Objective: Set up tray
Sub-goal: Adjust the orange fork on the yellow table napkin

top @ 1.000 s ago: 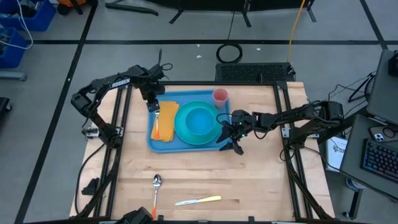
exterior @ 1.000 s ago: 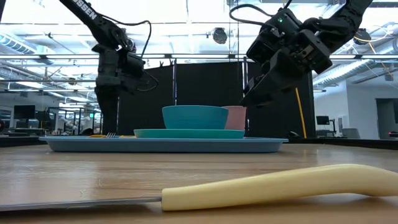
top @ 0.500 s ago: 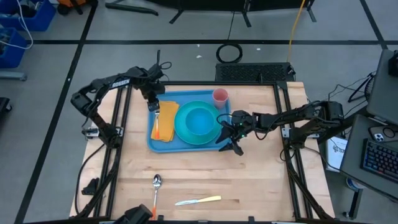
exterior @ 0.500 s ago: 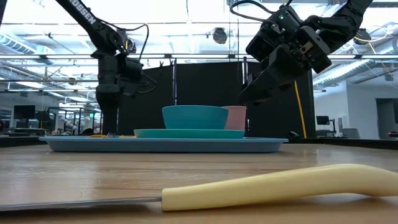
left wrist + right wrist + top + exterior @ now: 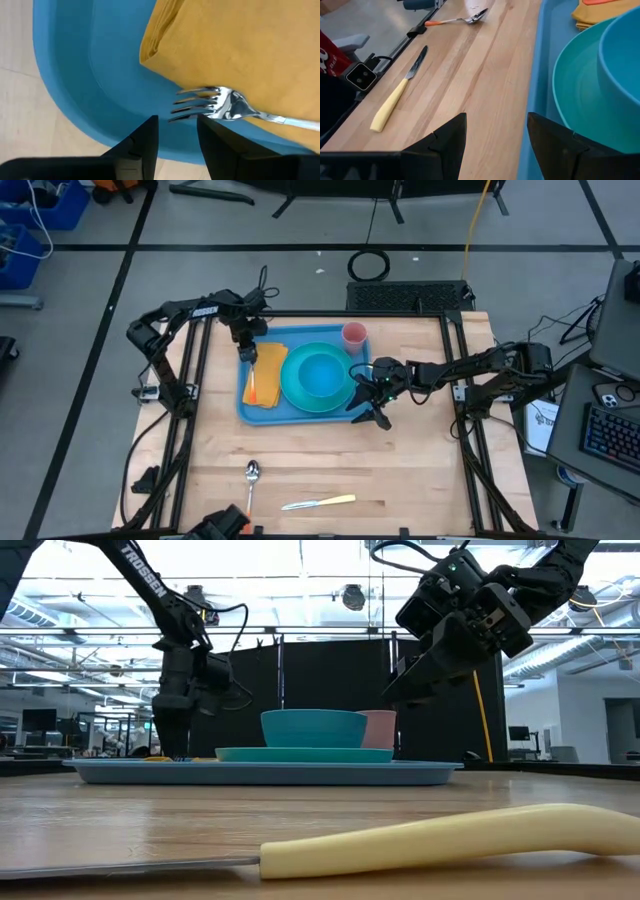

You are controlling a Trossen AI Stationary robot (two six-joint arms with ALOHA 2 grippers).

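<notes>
While a knife (image 5: 320,502) and spoon (image 5: 251,474) lie on the bare wood near the table's (image 5: 420,470) front edge, the tray (image 5: 262,412) sits toward the back, its long axis running left to right, already carrying a yellow napkin (image 5: 268,372), a fork (image 5: 230,106), a plate (image 5: 300,400), a bowl (image 5: 322,374) and a pink cup (image 5: 354,334).

Both pieces of cutlery lie well apart from the tray, on its near side. The spoon sits forward of the tray's left end, its orange handle pointing toward the front edge; the knife rests just to its right, roughly parallel to the tray's long side, with its pale yellow handle toward the right. That placement is what the next move likely turns on: each arm would have to reach forward, away from the tray.

The left gripper (image 5: 245,348) hangs low over the tray's back-left corner, fingers parted and empty, with the fork's tines just ahead of them on the napkin's edge. The right gripper (image 5: 373,412) hovers at the tray's front-right corner, fingers spread wide and holding nothing; its wrist camera looks along the tray's rim straight toward the knife and spoon. By position, the right arm appears better placed for the knife.
</notes>
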